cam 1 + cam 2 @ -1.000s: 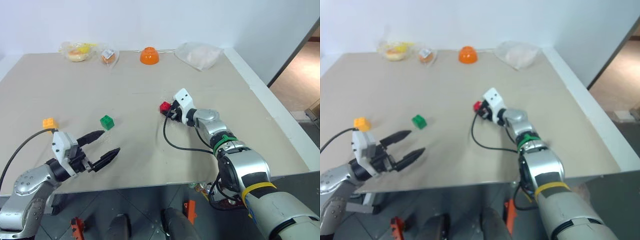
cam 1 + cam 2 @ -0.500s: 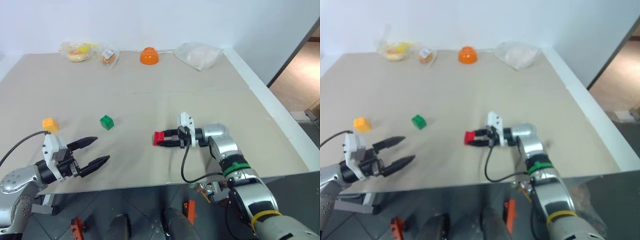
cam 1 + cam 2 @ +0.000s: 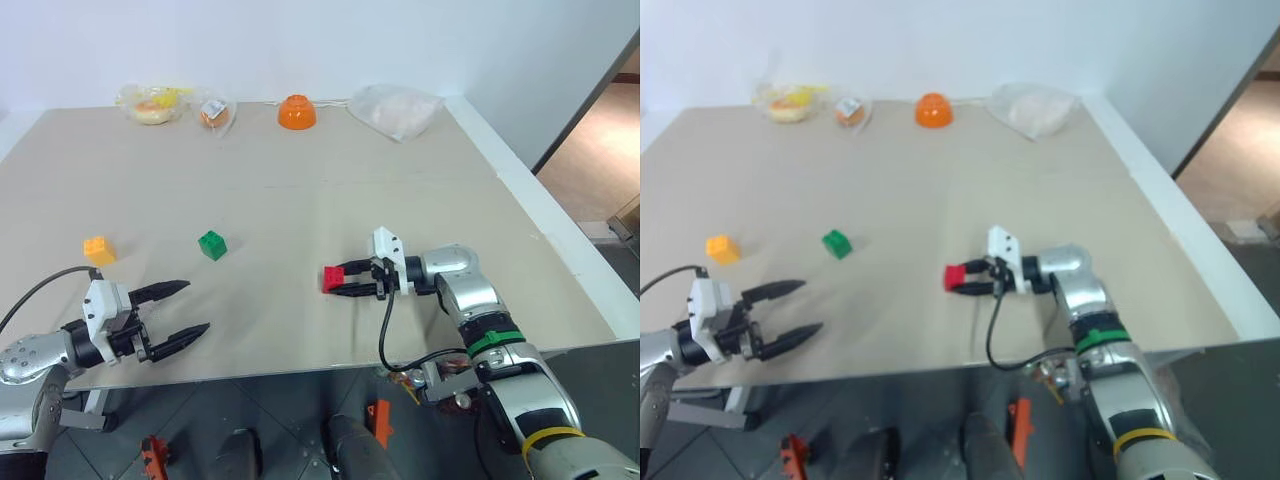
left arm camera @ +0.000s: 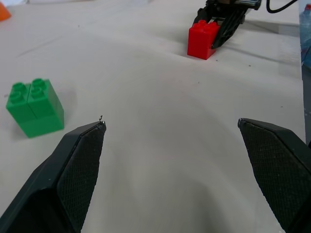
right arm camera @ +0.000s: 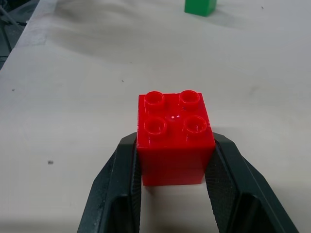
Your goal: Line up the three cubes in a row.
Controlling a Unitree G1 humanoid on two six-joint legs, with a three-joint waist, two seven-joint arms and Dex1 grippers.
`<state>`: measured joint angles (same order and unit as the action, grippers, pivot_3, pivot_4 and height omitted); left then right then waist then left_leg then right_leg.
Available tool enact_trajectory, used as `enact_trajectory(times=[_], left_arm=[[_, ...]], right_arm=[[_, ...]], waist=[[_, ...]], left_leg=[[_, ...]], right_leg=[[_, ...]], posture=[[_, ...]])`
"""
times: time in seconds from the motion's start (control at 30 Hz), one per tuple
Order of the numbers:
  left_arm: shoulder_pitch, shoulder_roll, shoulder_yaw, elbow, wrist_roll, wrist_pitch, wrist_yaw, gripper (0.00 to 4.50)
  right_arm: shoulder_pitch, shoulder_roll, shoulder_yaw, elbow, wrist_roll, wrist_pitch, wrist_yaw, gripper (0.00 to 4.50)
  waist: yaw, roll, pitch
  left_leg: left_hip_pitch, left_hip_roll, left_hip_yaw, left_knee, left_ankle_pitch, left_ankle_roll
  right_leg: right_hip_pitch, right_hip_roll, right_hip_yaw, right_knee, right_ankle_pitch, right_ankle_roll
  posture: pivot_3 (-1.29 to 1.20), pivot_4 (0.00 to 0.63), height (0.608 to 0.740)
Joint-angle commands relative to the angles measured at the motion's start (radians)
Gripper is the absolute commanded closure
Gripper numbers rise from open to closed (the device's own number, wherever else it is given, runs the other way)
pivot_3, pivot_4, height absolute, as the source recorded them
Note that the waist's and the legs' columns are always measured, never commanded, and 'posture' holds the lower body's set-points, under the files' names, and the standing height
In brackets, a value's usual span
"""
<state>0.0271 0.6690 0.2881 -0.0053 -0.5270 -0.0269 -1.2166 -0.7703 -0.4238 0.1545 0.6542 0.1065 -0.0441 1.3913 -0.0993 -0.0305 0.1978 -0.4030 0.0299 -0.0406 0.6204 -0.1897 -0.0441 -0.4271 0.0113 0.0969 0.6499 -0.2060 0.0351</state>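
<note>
I have the red cube (image 3: 334,278) pinched between my right gripper (image 3: 345,286) fingers, studs up, low over the table (image 3: 300,170), so I can set it down. The green cube (image 3: 212,244) sits at about ten o'clock from it, well apart, and the yellow-orange cube (image 3: 98,249) lies beyond that at about nine o'clock. My left gripper (image 3: 185,310) hangs spread wide and empty near the front edge, ready for those two. The row is not yet formed.
</note>
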Motion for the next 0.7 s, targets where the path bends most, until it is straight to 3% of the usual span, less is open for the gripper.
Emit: enact_trajectory(times=[0.03, 0.23, 0.7], left_arm=[[-0.018, 0.005, 0.0, 0.014, 0.003, -0.031, -0.015, 0.0], [-0.038, 0.0, -0.013, 0.044, 0.007, -0.056, -0.029, 0.0], [-0.051, -0.01, -0.026, 0.091, 0.014, -0.093, -0.042, 0.0]], right_arm=[[-0.053, -0.029, -0.02, 0.072, -0.002, -0.049, 0.004, 3.27], [-0.115, -0.02, -0.016, 0.201, -0.016, -0.123, -0.009, 3.27], [-0.127, 0.007, -0.004, 0.208, 0.011, -0.124, 0.092, 3.27]], waist=[[0.0, 0.0, 0.0], [0.0, 0.0, 0.0], [-0.001, 0.0, 0.0]], left_leg=[[0.0, 0.0, 0.0, 0.0, 0.0, 0.0], [0.0, 0.0, 0.001, 0.0, 0.0, 0.0], [0.0, 0.001, 0.001, 0.0, 0.0, 0.0]], right_leg=[[0.0, 0.0, 0.0, 0.0, 0.0, 0.0], [0.0, 0.0, 0.001, 0.0, 0.0, 0.0], [0.0, 0.0, 0.001, 0.0, 0.001, 0.001]], posture=[[0.0, 0.15, 0.74], [0.0, 0.15, 0.74], [0.0, 0.15, 0.74]])
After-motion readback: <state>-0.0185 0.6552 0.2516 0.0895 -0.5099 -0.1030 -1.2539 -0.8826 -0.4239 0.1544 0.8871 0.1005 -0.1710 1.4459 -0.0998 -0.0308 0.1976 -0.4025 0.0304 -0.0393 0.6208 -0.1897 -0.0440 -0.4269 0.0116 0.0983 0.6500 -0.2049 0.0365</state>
